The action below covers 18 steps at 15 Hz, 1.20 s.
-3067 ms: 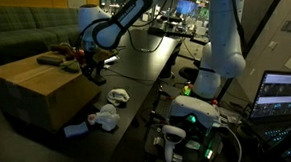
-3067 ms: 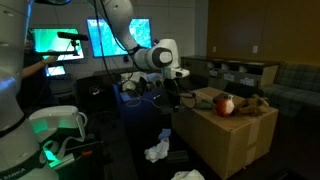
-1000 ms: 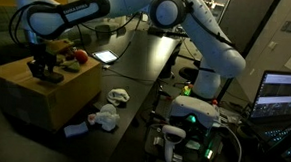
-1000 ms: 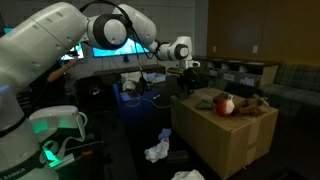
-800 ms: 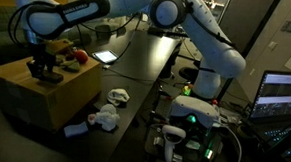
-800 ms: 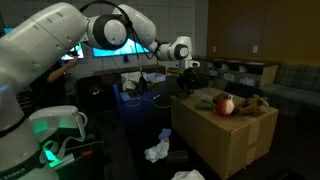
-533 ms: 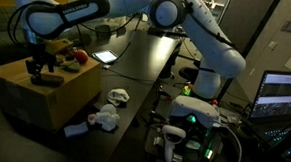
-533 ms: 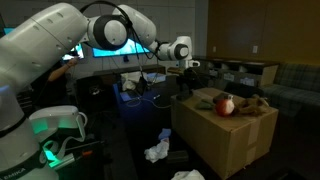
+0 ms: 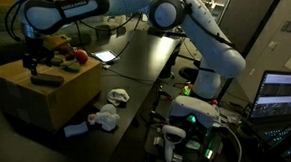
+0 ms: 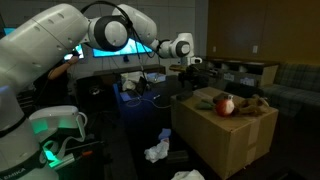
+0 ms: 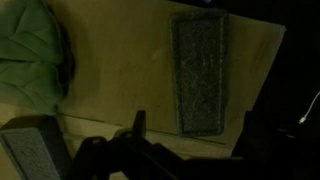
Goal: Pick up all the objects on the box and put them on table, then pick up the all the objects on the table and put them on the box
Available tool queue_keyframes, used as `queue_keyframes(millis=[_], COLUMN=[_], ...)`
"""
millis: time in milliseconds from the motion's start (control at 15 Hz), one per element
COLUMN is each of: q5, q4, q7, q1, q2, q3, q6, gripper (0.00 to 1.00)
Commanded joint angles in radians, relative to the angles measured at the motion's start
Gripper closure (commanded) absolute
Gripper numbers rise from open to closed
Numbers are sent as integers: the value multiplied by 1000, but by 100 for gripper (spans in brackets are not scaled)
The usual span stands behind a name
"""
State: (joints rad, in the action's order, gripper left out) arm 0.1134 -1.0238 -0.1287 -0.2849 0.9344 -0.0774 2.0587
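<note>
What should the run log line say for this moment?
gripper: open, above dark bar | dark bar: flat on box | red toy: on box

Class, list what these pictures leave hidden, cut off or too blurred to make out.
Wrist view: the green shape is blurred and cut by the left edge.
Exterior view: pale things beside the box are too small to identify.
Exterior view: the pincer is dark against clutter; its opening is unreadable there.
</note>
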Motion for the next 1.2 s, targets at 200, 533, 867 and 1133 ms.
queue_keyframes(millis=[200,533,867,1133], q5=[4,10,-28,-63], q4=[88,112,168,202], q7=[92,219,339,393], q1=[47,114,189,228], q2=[36,65,125,166], q3=[1,6,-10,-33], q6=[19,71,138,164], gripper=[0,0,0,0])
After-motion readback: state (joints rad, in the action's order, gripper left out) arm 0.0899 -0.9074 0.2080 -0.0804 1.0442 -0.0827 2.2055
